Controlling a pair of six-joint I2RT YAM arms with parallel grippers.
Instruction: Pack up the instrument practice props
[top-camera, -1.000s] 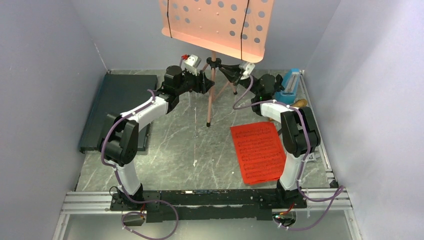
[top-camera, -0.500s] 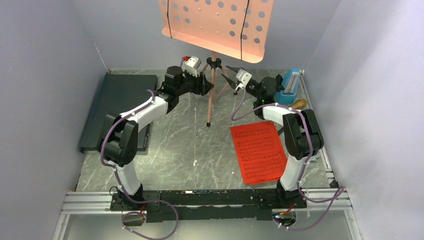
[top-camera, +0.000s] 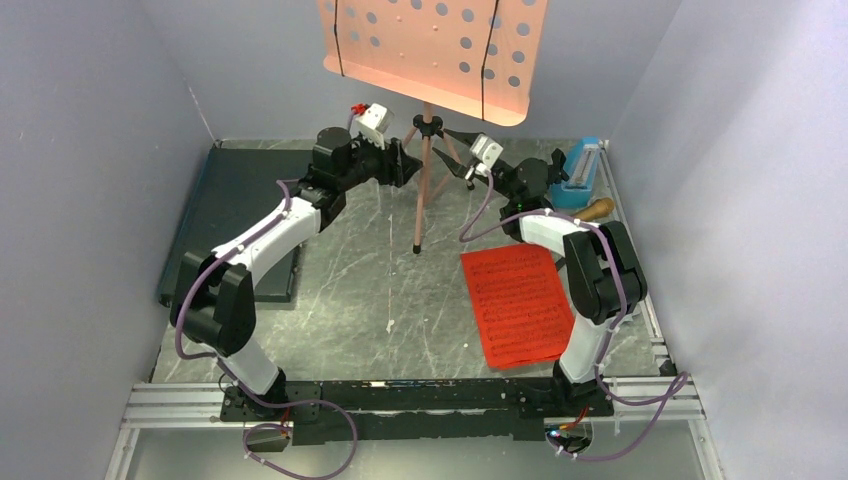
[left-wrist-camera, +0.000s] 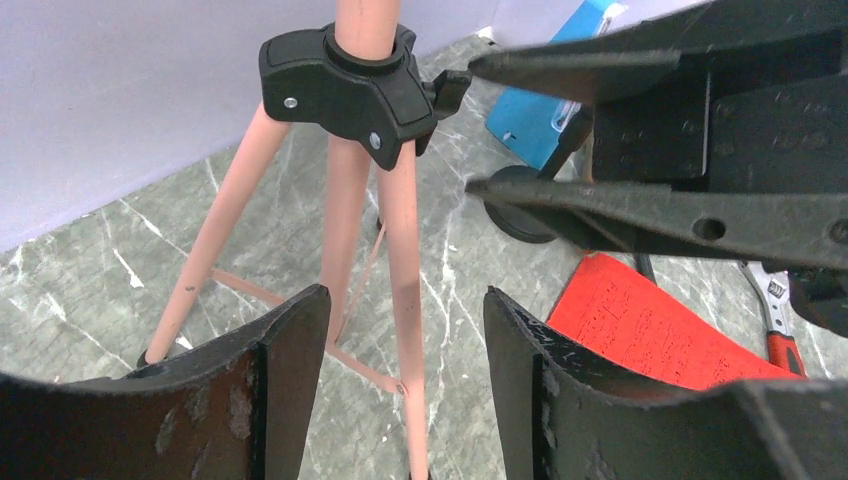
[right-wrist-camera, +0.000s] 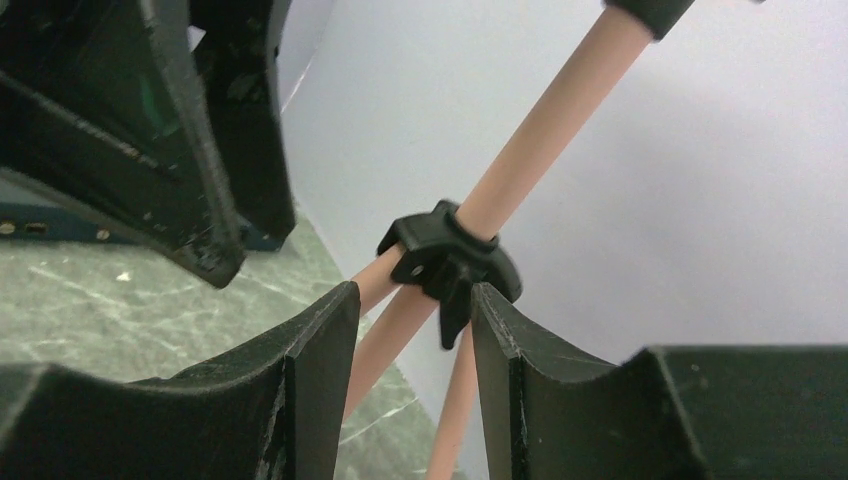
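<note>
My left hand (left-wrist-camera: 405, 300) is released, fingers spread, just short of the pink music stand (top-camera: 425, 190). One of the stand's legs shows through the gap, beyond the fingertips and clear of both. My right hand (right-wrist-camera: 415, 290) is released too, its spread fingers pointing from the right at the black hub (left-wrist-camera: 345, 80) where the three legs meet. I cannot tell whether a tip touches the hub's knob. The stand is upright at the far middle of the desk (top-camera: 350, 290). The red sheet-music pages (top-camera: 517, 303) lie flat at the near right. The blue metronome (top-camera: 582, 165) sits in the far right corner, and the gold microphone (top-camera: 598, 208) is just near of it.
</note>
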